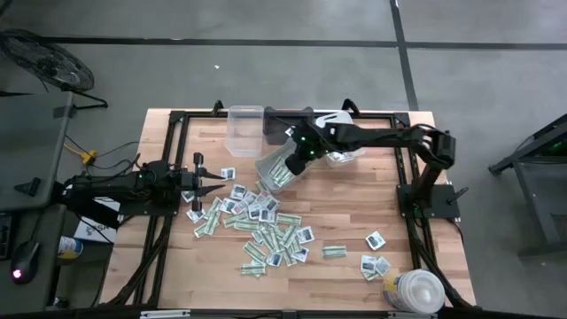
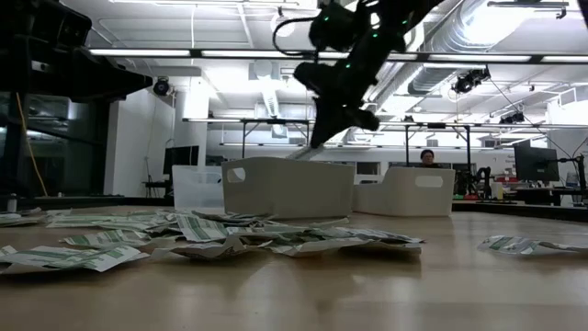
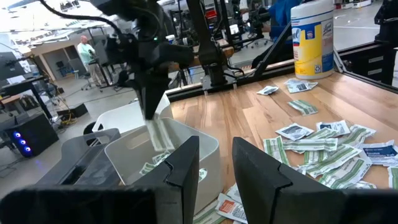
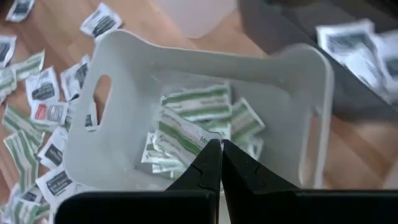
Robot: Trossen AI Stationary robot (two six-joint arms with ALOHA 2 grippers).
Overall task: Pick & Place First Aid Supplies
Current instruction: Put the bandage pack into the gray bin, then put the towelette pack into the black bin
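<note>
- Nearest in the low view, the first aid supplies (image 2: 220, 241) lie strewn over the wooden table (image 1: 354, 213), narrow green-and-white strips mixed with squarish white packets, many overlapping.
- From above, the main heap (image 1: 261, 226) runs diagonally across the middle of the table, with a few loose packets (image 1: 376, 262) lying apart toward the right, near a round white tub (image 1: 415, 291) at the table's edge.
- The left gripper (image 1: 213, 184) is held raised at the left side of the table, just beside the upper end of the heap; its fingers (image 3: 264, 168) stand partly apart with nothing between them.
- Behind the heap stands a white bin (image 2: 288, 187), which already holds several green-and-white strips (image 4: 205, 109) piled on its floor.
- The right gripper (image 4: 221, 149) hangs above that bin, its jaws pinched tight on a green-and-white strip (image 4: 177, 134) that dangles down toward the pile inside; the same strip (image 3: 158, 134) shows hanging from it in the left wrist view.
- Further back are a second white bin (image 2: 409, 190), a clear bin (image 1: 245, 128) and a dark bin (image 1: 288, 120) near the table's far edge.
- In the room beyond, a person (image 2: 427, 158) sits behind a desk, and another person (image 3: 85, 56) stands far off.
</note>
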